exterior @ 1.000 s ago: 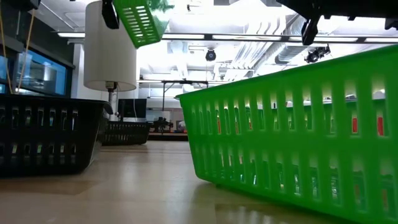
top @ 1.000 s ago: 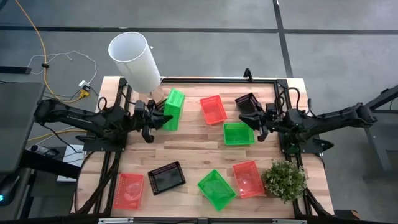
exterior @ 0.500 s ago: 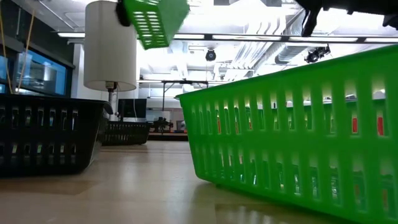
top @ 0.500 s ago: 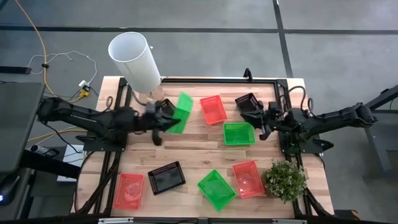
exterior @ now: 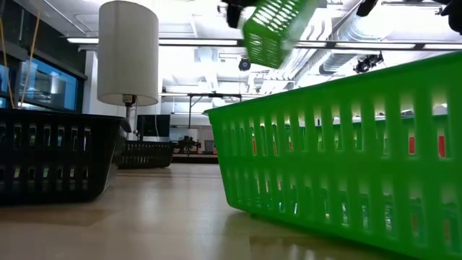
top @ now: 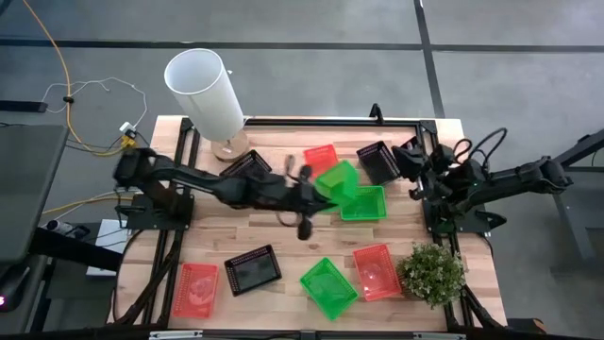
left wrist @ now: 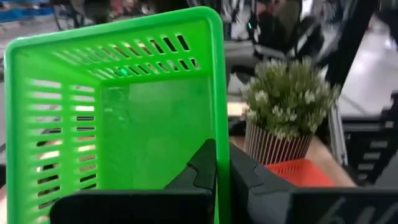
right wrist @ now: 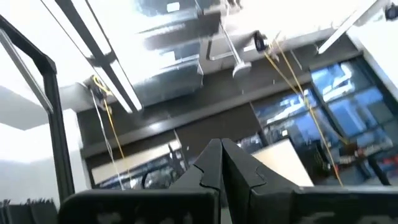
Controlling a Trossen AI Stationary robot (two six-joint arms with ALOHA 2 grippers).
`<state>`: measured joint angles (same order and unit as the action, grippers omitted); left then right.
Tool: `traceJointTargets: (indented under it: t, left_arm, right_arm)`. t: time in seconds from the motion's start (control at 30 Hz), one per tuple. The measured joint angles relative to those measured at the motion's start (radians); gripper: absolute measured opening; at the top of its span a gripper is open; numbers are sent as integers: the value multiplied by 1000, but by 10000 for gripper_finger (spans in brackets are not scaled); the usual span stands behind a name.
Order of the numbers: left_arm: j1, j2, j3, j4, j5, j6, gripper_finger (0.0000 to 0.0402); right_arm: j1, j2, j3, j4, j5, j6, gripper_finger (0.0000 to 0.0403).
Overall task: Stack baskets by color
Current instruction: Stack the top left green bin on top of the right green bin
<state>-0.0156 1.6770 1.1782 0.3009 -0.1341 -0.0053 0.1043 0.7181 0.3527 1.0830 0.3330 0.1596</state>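
Wooden desk (top: pixel 283 236) holds scattered baskets; the left claw (left wrist: pixel 221 180), pinching a green basket (top: pixel 337 179) by its rim, carries it above another green basket (top: pixel 366 202) for stacking; right claw (right wrist: pixel 222 163) pressed together, empty, raised aside

A tall white cylinder (top: pixel 205 91) stands at the far left corner of the wooden desk (top: pixel 283 231). It sits on a small round wooden foot. From low down it looks like a big white tube (exterior: pixel 128 52) on a thin stem.

A small potted plant (top: pixel 432 274) with pale green leaves sits at the near right corner of the desk. Its pot has dark and light stripes (left wrist: pixel 278 143).

On the grey floor beside the desk, a yellow cable (top: pixel 66 80) and a thin white cable (top: pixel 104 87) run along together.

Long bright lamps (exterior: pixel 303 45) hang from the ceiling.
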Motion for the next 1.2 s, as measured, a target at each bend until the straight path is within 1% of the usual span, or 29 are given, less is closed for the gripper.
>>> traceJointTargets:
  t: [0.2, 0.33, 0.47, 0.53, 0.57, 0.67, 0.7, 0.77, 0.93, 1.03, 1.2]
  left_arm:
    - [24, 182, 163, -127, 3, 58, 0]
    - [43, 267, 220, -121, 2, 65, 0]
    - [65, 333, 247, -107, 3, 88, 0]
    - [78, 359, 250, -72, 8, 88, 0]
    - [85, 375, 253, -30, 20, 88, 0]
    - [102, 408, 254, 70, 73, 79, 0]
    - [105, 415, 254, 80, 83, 70, 0]
    - [107, 434, 254, 92, 90, 56, 0]
    - [101, 482, 254, 47, 106, 35, 0]
    - [89, 483, 254, 4, 82, 61, 0]
    - [64, 464, 252, -89, -11, 165, 0]
  right_arm:
    - [0, 0, 0, 19, -1, -5, 0]
    - [0, 0, 0, 14, -2, -4, 0]
    - [0, 1, 0, 13, -2, -4, 0]
    - [0, 0, 0, 8, -3, -4, 0]
    - [0, 1, 0, 6, -3, -4, 0]
    - [0, 0, 0, 4, -3, -4, 0]
    - [0, 0, 0, 2, -3, -4, 0]
    - [0, 1, 0, -2, -3, -4, 0]
    - [0, 1, 0, -3, -3, -2, 0]
    - [0, 1, 0, -3, -3, 4, 0]
    - [0, 0, 0, -31, -3, 19, 0]
